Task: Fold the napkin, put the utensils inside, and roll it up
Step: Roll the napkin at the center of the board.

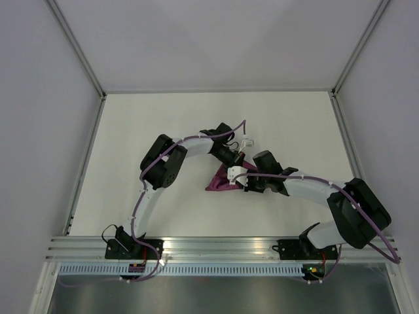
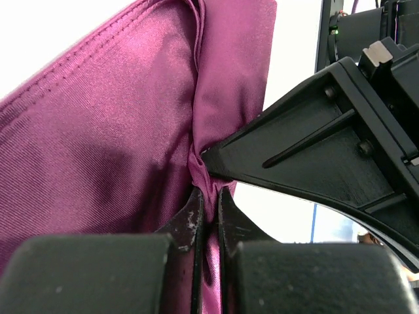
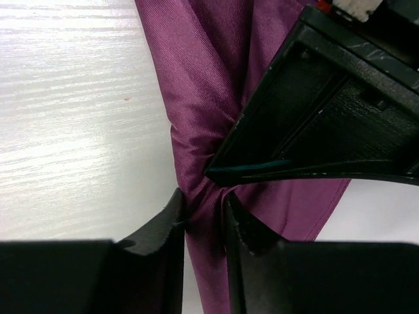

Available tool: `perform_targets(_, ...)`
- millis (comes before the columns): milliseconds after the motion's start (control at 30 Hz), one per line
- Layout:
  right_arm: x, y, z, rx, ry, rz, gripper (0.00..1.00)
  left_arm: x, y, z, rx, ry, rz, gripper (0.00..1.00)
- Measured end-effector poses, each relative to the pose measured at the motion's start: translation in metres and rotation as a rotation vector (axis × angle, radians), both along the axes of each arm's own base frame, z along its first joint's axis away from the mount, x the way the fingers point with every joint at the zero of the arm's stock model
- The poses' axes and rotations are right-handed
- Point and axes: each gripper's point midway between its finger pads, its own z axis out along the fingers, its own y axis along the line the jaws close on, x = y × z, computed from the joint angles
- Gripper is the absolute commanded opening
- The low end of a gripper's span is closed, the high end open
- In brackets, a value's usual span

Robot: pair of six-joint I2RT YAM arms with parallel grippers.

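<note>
The plum-magenta napkin (image 1: 221, 179) lies pinched by my two grippers at the middle of the white table. My left gripper (image 1: 237, 161) is shut on a pinched fold of the napkin (image 2: 131, 131), seen close in the left wrist view with the jaws (image 2: 208, 196) nearly together. My right gripper (image 1: 243, 175) is shut on the same gathered cloth (image 3: 216, 85), its jaws (image 3: 201, 203) squeezing the fabric right next to the other gripper's fingertip. The two grippers meet tip to tip. The utensils are out of view.
The white table (image 1: 131, 131) is bounded by grey walls and metal frame posts at the back corners (image 1: 103, 95). An aluminium rail (image 1: 216, 245) carrying both arm bases runs along the near edge.
</note>
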Motion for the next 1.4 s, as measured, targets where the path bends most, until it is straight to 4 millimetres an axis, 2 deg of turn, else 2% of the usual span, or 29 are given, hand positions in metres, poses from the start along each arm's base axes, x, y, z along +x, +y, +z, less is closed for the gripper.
perform_targets(167, 0.002, 0.001, -0.001, -0.017, 0.012, 0.01, 0.1, 0.002, 0.002, 0.0, 0.01, 0.006, 0.007, 0.33)
perform_targets(233, 0.004, 0.003, -0.001, -0.03, 0.029, 0.017, 0.09, 0.004, 0.004, 0.0, 0.015, 0.011, 0.012, 0.38)
perform_targets(500, 0.011, 0.003, -0.002, -0.048, 0.168, 0.015, 0.08, 0.016, 0.01, 0.006, 0.059, -0.022, 0.056, 0.45)
perform_targets(733, 0.014, 0.002, -0.002, -0.03, 0.343, 0.035, 0.08, 0.053, 0.026, 0.01, 0.133, -0.111, 0.175, 0.46)
perform_targets(900, 0.017, 0.0, -0.002, -0.002, 0.501, 0.043, 0.07, 0.093, 0.048, 0.033, 0.158, -0.22, 0.33, 0.46)
perform_targets(1100, 0.02, -0.002, -0.002, 0.039, 0.714, 0.029, 0.07, 0.138, 0.1, 0.08, 0.169, -0.406, 0.593, 0.46)
perform_targets(1167, 0.021, -0.002, -0.001, 0.045, 0.789, 0.022, 0.07, 0.141, 0.112, 0.096, 0.162, -0.478, 0.658, 0.46)
perform_targets(1267, 0.022, -0.003, -0.002, 0.053, 0.89, 0.012, 0.07, 0.136, 0.122, 0.114, 0.136, -0.571, 0.723, 0.47)
perform_targets(1400, 0.024, -0.004, -0.002, 0.072, 1.009, -0.009, 0.08, 0.118, 0.132, 0.123, 0.096, -0.673, 0.785, 0.48)
